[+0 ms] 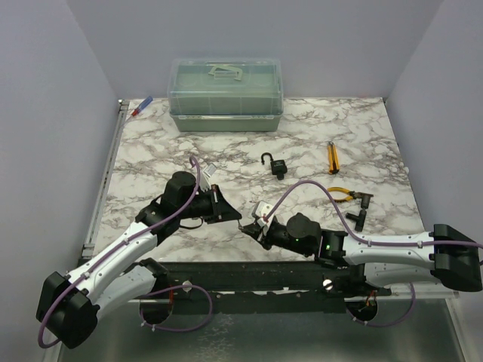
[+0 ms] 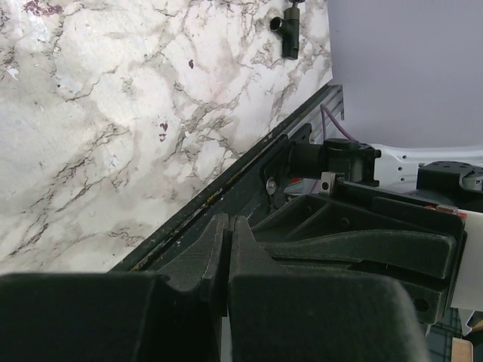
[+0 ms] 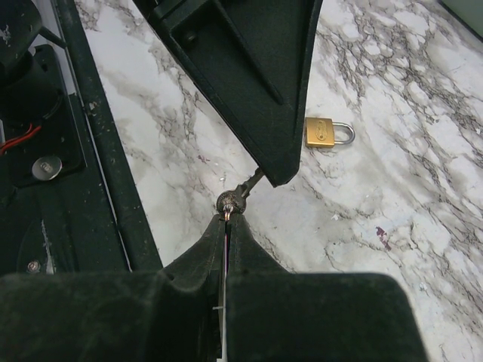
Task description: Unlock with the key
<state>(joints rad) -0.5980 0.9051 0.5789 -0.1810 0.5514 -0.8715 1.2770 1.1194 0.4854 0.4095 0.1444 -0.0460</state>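
Note:
The key (image 3: 240,193) hangs well above the marble near the table's front edge, between my two grippers. Its rounded head is pinched at the tips of my right gripper (image 3: 229,219), which is shut on it. The thin shaft slants up and right into the tip of my left gripper (image 3: 275,177), whose jaws are pressed together (image 2: 229,221); the shaft's end is hidden there. From above, the two grippers meet tip to tip (image 1: 243,223). The black padlock (image 1: 276,165) lies farther back with its shackle swung open. A small brass padlock (image 3: 327,133) lies shut beyond the left fingers.
A clear lidded box (image 1: 226,94) stands at the back. An orange tool (image 1: 332,157), yellow-handled pliers (image 1: 341,194) and a black fitting (image 1: 362,207) lie on the right. A red and blue pen (image 1: 142,107) is at the back left. The dark rail (image 1: 249,270) runs along the front edge.

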